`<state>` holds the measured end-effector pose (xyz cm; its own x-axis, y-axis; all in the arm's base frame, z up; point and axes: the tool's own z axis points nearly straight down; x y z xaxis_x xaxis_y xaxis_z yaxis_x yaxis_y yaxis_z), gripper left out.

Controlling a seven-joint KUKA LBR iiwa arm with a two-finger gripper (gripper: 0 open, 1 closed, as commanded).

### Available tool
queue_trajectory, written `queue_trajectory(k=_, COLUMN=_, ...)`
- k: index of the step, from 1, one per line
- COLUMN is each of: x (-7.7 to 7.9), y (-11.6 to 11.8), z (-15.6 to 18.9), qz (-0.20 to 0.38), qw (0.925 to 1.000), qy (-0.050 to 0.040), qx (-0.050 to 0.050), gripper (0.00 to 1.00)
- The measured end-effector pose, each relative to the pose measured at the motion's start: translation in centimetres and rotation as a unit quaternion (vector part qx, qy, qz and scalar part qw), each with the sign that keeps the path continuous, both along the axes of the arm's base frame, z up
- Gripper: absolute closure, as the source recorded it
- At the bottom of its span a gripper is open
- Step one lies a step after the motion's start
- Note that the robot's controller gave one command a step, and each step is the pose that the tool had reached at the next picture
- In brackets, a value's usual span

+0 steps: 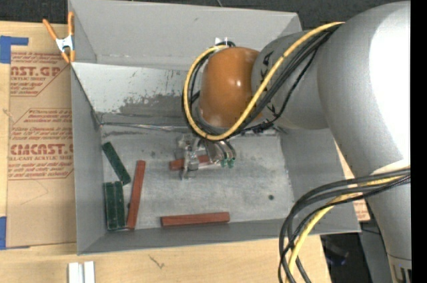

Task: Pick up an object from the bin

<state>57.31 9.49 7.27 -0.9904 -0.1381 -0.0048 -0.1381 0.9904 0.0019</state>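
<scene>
Gripper (193,163) low at centre of bin (167,28), small red block (176,165) just at its left, claw state can't be told; long red bar (195,219) near front wall, 2nd red bar (136,193), tilted dk-green bar (115,163) & dk-green slab (113,205) at left, well apart.

My arm (347,75) is reaching in from the right of my orange wrist cover (227,85), yellow and black cables (189,91) are looping around that cover, and my gripper (195,161) is pointing down just below it.
</scene>
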Motion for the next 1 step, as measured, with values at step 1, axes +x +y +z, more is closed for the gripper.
queue_trajectory(k=1, x=1.17, y=-2.01, z=14.98, qz=0.011, qw=0.9999, qy=0.0001, qx=-0.001, gripper=1.00)
